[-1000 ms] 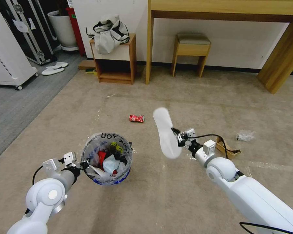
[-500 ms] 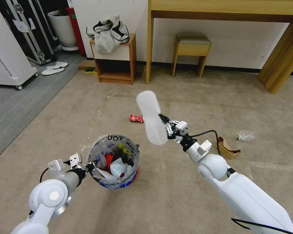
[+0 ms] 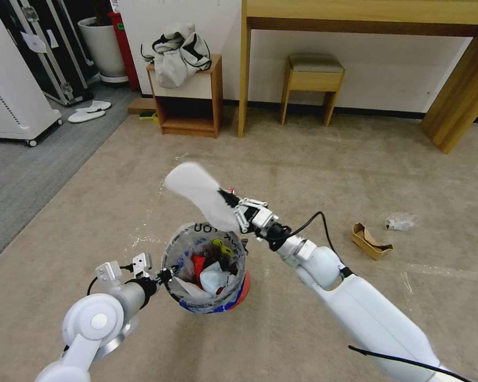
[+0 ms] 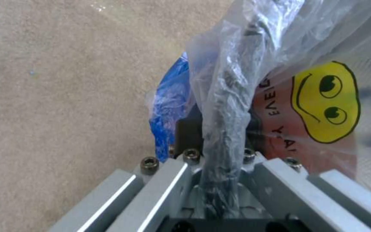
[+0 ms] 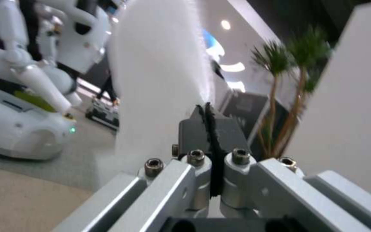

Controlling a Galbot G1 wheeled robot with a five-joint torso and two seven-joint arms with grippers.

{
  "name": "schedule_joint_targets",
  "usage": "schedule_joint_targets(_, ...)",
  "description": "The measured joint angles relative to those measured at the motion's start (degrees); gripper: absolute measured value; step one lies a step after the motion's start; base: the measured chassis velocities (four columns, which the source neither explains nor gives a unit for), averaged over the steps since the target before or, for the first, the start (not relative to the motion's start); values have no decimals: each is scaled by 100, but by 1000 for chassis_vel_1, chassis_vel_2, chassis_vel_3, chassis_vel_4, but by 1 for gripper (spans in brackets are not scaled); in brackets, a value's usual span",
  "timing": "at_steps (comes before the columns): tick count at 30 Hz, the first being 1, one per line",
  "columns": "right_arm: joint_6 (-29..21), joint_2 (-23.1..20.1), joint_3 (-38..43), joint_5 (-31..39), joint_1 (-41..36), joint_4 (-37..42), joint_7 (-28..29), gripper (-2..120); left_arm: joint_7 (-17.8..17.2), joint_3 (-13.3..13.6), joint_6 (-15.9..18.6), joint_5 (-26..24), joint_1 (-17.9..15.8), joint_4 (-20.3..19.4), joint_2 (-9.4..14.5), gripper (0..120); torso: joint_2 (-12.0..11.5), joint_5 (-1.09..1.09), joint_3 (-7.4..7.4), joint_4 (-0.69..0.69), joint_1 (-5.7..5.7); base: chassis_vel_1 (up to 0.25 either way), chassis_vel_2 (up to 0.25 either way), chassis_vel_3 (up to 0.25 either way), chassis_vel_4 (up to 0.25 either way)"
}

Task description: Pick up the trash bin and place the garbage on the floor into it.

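Observation:
The trash bin [image 3: 239, 289] is small and of grey mesh, lined by a clear bag with black lettering, and holds several litter pieces. My left gripper [image 3: 164, 276] is shut on the bin's near-left rim. In the left wrist view that gripper [image 4: 220, 129] pinches the bag and rim beside the bag's blue band [image 4: 168, 103]. My right gripper [image 3: 235, 207] is shut on the white slipper [image 3: 194, 188], holding it tilted just above the bin's far rim. The right wrist view shows the slipper [image 5: 159, 80] clamped in that gripper [image 5: 209, 125]. A brown cardboard scrap [image 3: 370, 241] and a clear plastic wad [image 3: 400, 221] lie on the floor [image 3: 302, 164] to the right.
A low wooden cabinet [image 3: 188, 106] with clothing on top, a stool [image 3: 310, 79] and a wooden table [image 3: 457, 101] line the far wall. Grey flooring [image 3: 16, 175] at the left carries a white wheeled unit [image 3: 10, 95], a pair of white slippers [image 3: 89, 111] and a planter pot [image 3: 103, 48].
My right gripper has carried the slipper leftward, from right of the bin to above its far rim. The left arm has shifted the bin rightward.

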Motion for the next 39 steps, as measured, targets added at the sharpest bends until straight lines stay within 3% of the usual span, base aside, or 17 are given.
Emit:
schedule_joint_targets(2,191,258,4,-295,-3,-150,-55,0,-14,-8,6,-53,3,-26,-6,0,0,0,0,1,0,0,0,0,0)
schedule_joint_targets(11,575,637,-2,-822,-93,-607,-152,0,-25,-153,7,-153,64,-116,-37,0,0,0,0,0,0,0,0,0,0)
schedule_joint_targets(24,842,662,159,-998,-479,-778,-205,0,-153,-192,16,-213,208,-345,-182,0,0,1,0,0,0,0,0,0,0)
schedule_joint_targets(39,900,603,230,-954,-605,-759,-212,0,-324,-316,-2,-422,187,-390,-164,0,0,1,1,-1,0,0,0,0,0)
